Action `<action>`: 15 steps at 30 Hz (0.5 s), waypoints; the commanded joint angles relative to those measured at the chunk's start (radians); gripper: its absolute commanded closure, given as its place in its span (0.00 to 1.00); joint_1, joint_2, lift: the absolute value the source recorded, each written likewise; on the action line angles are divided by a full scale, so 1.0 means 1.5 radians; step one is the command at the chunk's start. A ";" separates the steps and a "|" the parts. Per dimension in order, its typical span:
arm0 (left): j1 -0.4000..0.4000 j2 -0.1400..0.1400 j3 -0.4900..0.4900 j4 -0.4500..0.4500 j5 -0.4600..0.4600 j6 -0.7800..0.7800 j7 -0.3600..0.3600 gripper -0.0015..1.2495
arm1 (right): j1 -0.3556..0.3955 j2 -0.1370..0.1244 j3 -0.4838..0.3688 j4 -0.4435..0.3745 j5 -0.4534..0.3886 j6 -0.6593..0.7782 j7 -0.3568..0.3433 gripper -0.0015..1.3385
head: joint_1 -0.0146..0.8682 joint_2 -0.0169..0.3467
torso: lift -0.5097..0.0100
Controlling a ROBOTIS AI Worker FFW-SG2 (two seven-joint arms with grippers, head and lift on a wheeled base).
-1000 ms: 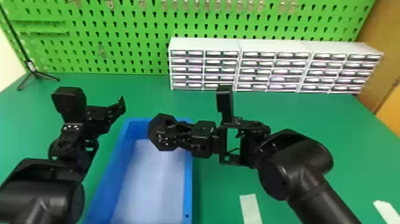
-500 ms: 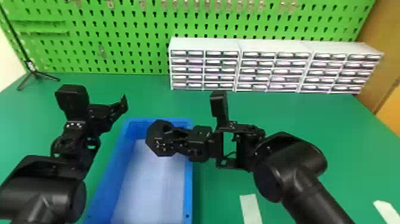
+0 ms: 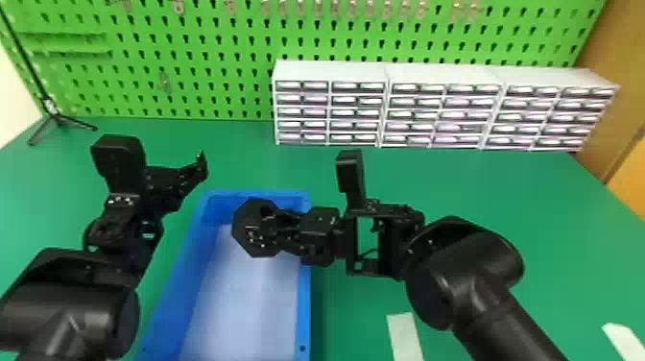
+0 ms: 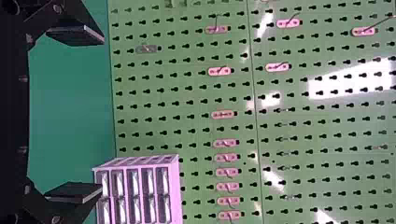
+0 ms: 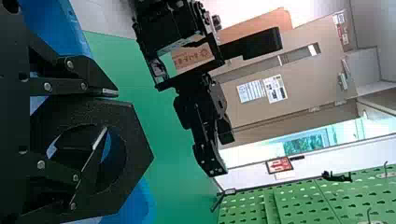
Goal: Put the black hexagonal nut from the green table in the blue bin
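The right black two-fingered tool (image 3: pixel 278 224) is pinching the black hexagonal nut (image 3: pixel 244 236) by its rim, over the blue rectangular plastic bin (image 3: pixel 304 312); the left black tool (image 3: pixel 196 174) is hovering near the bin, fingers spread.

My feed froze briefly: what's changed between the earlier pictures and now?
The right hand, gripping the black hexagonal nut, shifted slightly lower in the head view and a little left. The left hand shifted slightly right. Nothing was newly gripped or let go; the nut remains over the blue bin, which stayed put.
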 commanded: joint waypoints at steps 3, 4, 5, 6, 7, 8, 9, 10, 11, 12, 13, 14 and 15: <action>0.000 0.000 0.000 0.000 0.000 0.000 0.000 0.14 | 0.000 -0.001 0.000 0.000 0.001 0.000 0.001 0.72 | 0.79 0.12 | 0.80; 0.000 0.000 0.000 0.000 0.000 0.000 0.000 0.14 | 0.000 -0.001 0.000 0.000 0.001 -0.001 0.001 0.72 | 0.79 0.12 | 0.80; 0.000 0.000 0.000 0.000 0.001 0.000 0.000 0.14 | 0.000 -0.001 0.000 0.000 0.001 -0.001 0.001 0.70 | 0.79 0.12 | 0.80; 0.000 0.000 0.000 0.000 0.001 0.000 0.000 0.14 | 0.000 -0.001 -0.001 0.000 0.000 -0.001 0.001 0.65 | 0.79 0.12 | 0.80; 0.000 0.000 0.000 0.000 0.001 0.000 0.000 0.14 | 0.000 -0.002 -0.001 0.000 0.000 -0.001 0.001 0.59 | 0.79 0.12 | 0.80; 0.000 0.000 0.000 0.000 0.001 0.000 0.000 0.14 | 0.000 -0.001 -0.002 0.000 0.001 -0.001 0.001 0.50 | 0.79 0.12 | 0.80; 0.000 0.000 0.000 0.000 0.001 0.000 0.000 0.14 | 0.000 -0.001 -0.002 0.000 0.000 -0.001 0.001 0.44 | 0.79 0.12 | 0.80; -0.001 0.000 -0.001 0.000 0.001 0.000 0.000 0.14 | 0.000 -0.001 -0.002 0.000 0.000 -0.002 0.001 0.39 | 0.79 0.12 | 0.80; -0.001 0.000 -0.001 0.000 0.001 0.000 0.000 0.14 | 0.000 -0.001 -0.002 0.000 0.000 -0.002 0.001 0.34 | 0.79 0.12 | 0.80; -0.001 0.000 -0.001 0.000 0.001 0.000 0.000 0.14 | 0.000 -0.002 -0.002 0.000 0.000 -0.002 0.001 0.31 | 0.79 0.12 | 0.80; -0.001 0.000 -0.001 0.000 0.001 0.000 0.000 0.14 | 0.000 -0.002 -0.002 0.000 0.000 -0.002 0.001 0.27 | 0.79 0.12 | 0.80; -0.001 0.000 0.000 0.000 0.002 0.000 0.000 0.14 | 0.000 -0.002 -0.003 0.000 0.000 -0.002 0.001 0.25 | 0.79 0.12 | 0.80; 0.000 0.000 0.000 0.000 0.003 0.000 0.000 0.14 | 0.001 -0.002 -0.003 0.000 0.000 -0.002 0.001 0.24 | 0.79 0.12 | 0.80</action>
